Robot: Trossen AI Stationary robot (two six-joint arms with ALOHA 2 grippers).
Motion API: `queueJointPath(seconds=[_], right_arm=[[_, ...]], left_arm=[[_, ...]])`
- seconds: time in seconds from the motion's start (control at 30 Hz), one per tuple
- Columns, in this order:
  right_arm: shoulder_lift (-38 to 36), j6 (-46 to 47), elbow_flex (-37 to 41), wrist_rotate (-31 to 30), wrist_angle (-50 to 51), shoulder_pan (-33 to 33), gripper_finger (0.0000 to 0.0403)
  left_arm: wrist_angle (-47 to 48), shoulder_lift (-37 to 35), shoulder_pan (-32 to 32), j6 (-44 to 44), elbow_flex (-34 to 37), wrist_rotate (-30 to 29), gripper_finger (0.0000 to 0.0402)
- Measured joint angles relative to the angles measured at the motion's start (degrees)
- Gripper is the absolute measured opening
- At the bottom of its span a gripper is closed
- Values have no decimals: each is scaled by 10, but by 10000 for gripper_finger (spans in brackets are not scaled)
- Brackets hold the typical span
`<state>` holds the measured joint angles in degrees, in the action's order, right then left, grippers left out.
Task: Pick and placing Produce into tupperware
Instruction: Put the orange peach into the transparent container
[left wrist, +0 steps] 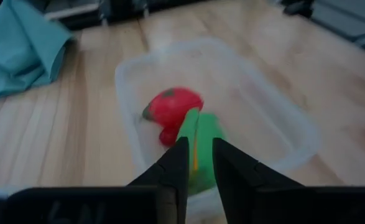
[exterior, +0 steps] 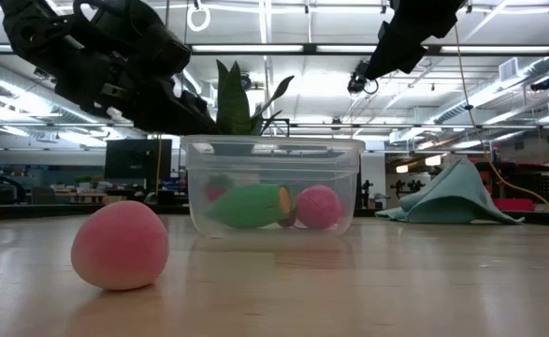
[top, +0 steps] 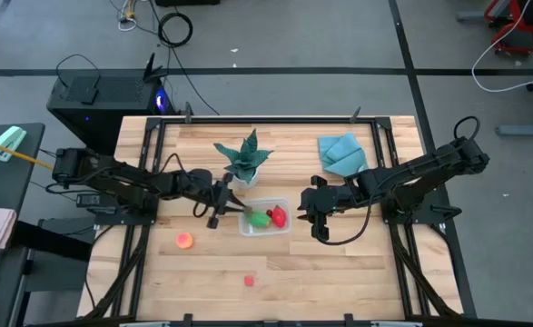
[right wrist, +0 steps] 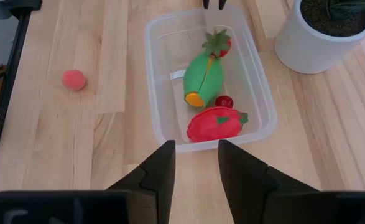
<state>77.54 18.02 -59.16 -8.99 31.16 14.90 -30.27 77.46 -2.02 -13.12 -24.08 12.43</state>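
Two claws flank tupperware | left claw at rim, parted | right claw parted, empty

Tupperware sat at table centre, four produce pieces inside. Potted plant just beside it at 11 o'clock; cloth at 2. Loose fruit at 8, another at 6, well apart.
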Motion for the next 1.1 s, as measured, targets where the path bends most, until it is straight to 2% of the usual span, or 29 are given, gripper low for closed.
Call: queueJointPath(seconds=[0.13, 0.23, 0.4, 0.53, 0.8, 0.97, 1.1], right_arm=[[0, 0, 0, 0, 0, 0, 128], [0, -1, 0, 0, 1, 0, 128], [0, -1, 0, 0, 1, 0, 128], [0, -1, 0, 0, 1, 0, 128], [0, -2, 0, 0, 1, 0, 128], [0, -2, 0, 0, 1, 0, 128], [0, -2, 0, 0, 1, 0, 128]], left_arm=[[-20, -22, 0, 1, 0, 52, 79], [3, -53, 1, 8, 1, 80, 74], [62, -115, 29, 20, 0, 91, 72], [145, -160, 65, 25, 0, 92, 78], [250, -218, 105, 122, 1, 91, 101], [294, -225, 101, 275, 0, 52, 127], [376, -224, 96, 317, 0, 54, 151]])
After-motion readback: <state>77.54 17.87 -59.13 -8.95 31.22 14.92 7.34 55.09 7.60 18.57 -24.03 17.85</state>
